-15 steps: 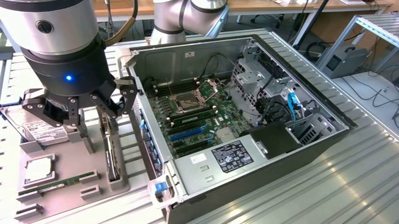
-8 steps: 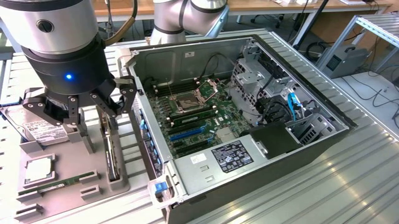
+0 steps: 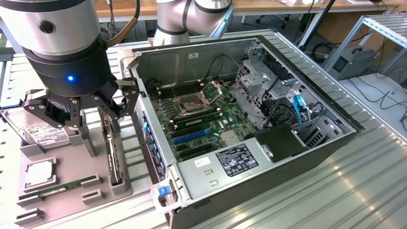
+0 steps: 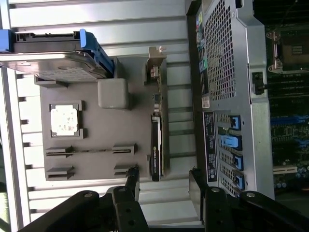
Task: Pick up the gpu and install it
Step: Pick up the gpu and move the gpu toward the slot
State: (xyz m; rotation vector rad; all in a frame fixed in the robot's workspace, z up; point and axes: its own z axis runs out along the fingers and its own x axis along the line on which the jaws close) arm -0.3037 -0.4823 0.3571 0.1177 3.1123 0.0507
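Your jaws stand spread wide, black jointed metal links with nothing between them. The gpu (image 4: 157,145) sits in line with that gap, just past the fingertips (image 4: 195,181) and clear of them. It is a thin dark card on edge in a slot of the matte grey tray (image 4: 96,111), with its silver bracket at the far end. Edge-on, its fan face is hard to make out. Beside it lie a square silver chip (image 3: 39,174), a slim green RAM stick (image 3: 57,188) and a labelled hard drive (image 3: 45,133) that the jaws partly hide. The open steel computer case (image 3: 210,181) rests on the ribbed aluminium tabletop (image 3: 318,191).
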